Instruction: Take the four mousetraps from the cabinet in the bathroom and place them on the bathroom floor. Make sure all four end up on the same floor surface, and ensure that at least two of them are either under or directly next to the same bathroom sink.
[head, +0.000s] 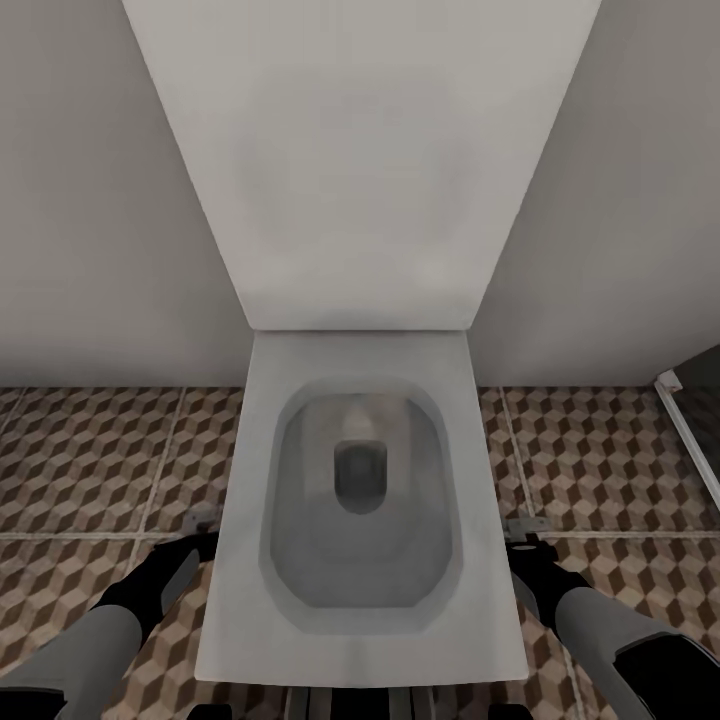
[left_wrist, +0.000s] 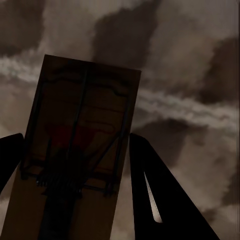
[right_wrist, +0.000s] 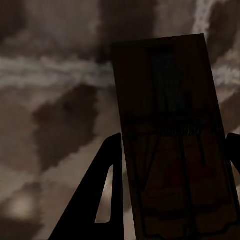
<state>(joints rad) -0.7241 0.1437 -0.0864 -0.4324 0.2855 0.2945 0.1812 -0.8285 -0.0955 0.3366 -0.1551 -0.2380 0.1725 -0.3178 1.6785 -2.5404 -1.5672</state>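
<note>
My left gripper (left_wrist: 75, 200) clamped on a trap (left_wrist: 80, 135), my right gripper (right_wrist: 170, 200) clamped on another trap (right_wrist: 170, 130), both low over the floor (head: 90, 450), toilet (head: 360, 520) between my arms

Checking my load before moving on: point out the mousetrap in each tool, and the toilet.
left mousetrap (left_wrist: 82, 135), left wrist view, board middle.
right mousetrap (right_wrist: 175, 135), right wrist view, board middle.
toilet (head: 250, 440), head view, left rim.
</note>
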